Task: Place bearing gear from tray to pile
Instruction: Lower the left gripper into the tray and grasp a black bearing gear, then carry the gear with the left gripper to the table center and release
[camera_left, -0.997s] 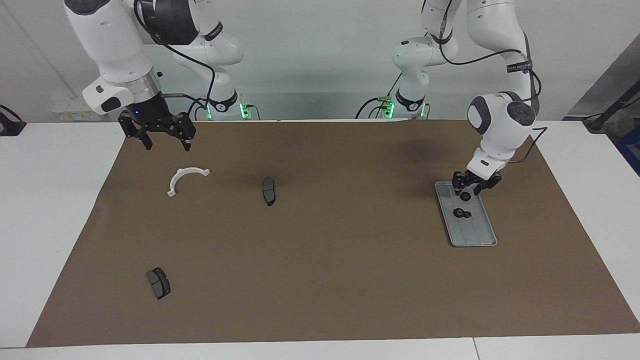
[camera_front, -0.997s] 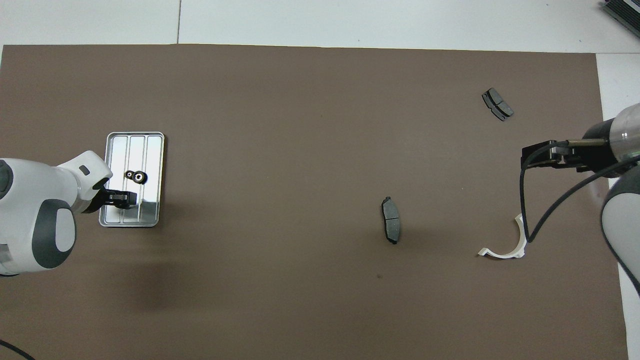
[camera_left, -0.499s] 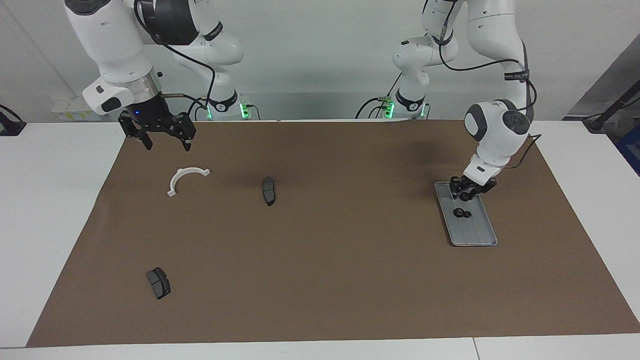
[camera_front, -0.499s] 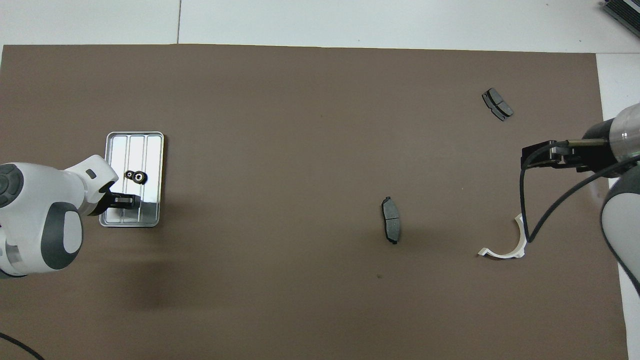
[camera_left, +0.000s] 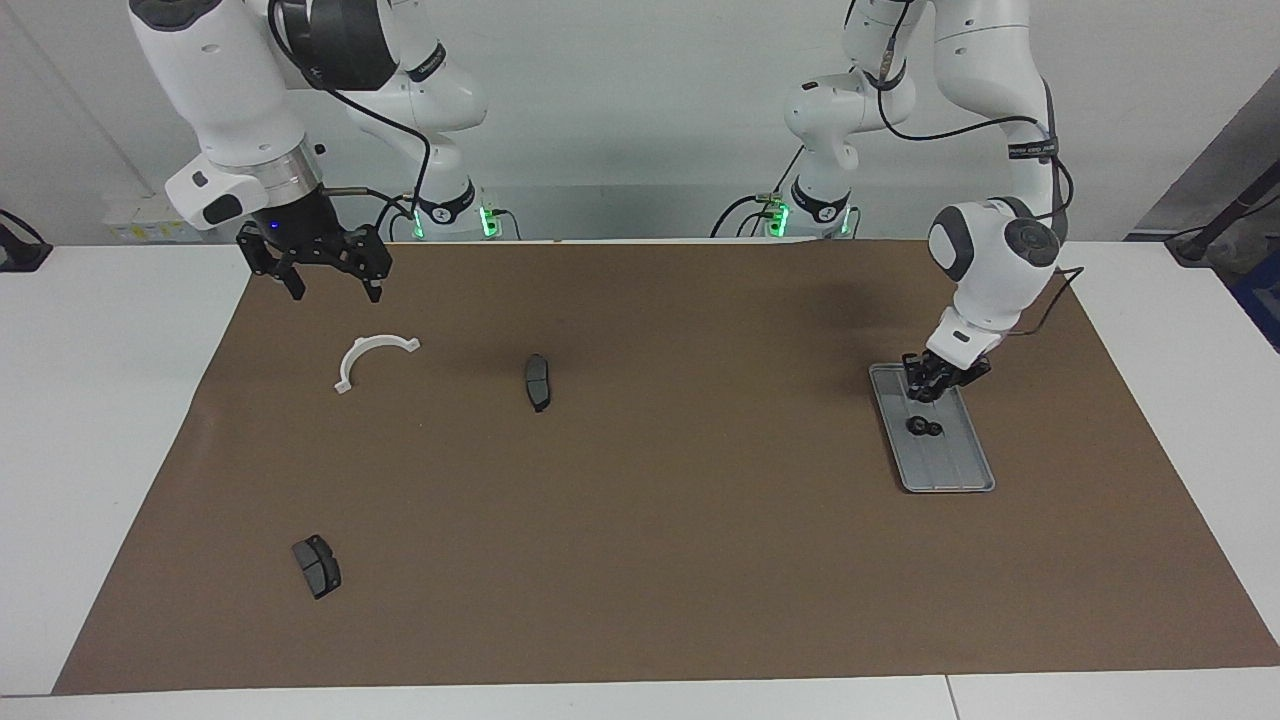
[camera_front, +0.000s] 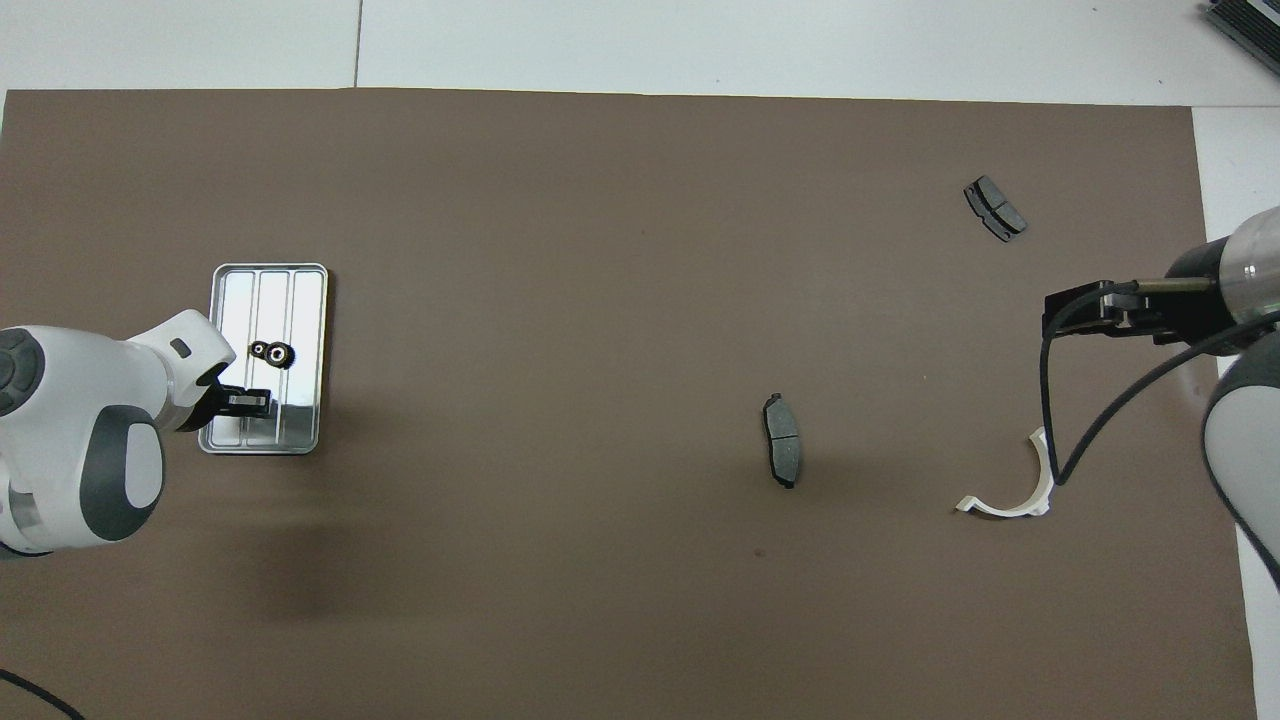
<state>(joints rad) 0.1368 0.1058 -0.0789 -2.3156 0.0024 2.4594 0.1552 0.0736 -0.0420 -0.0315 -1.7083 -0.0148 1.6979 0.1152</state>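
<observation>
The silver ribbed tray (camera_left: 950, 465) lies on the brown mat at the left arm's end of the table; it also shows in the overhead view (camera_front: 300, 300). Two small black bearing gears (camera_left: 924, 427) sit side by side near its middle, seen from above too (camera_front: 272, 352). My left gripper (camera_left: 934, 388) hangs low over the tray's end nearest the robots, just short of the gears (camera_front: 250, 402). The pile is a white half-ring bracket (camera_left: 360, 348) and two dark brake pads (camera_left: 537, 381) (camera_left: 317, 566). My right gripper (camera_left: 333, 290) waits open and empty above the mat beside the bracket.
The brown mat (camera_left: 640, 520) covers most of the white table. In the overhead view the bracket (camera_front: 1005, 511) lies nearest the robots, one brake pad (camera_front: 782, 440) toward the middle and the other brake pad (camera_front: 995, 208) farthest from them.
My left arm's wrist has shifted a little and its gripper has sunk slightly over the tray's near end. The gears, the pile and the right arm have not moved.
</observation>
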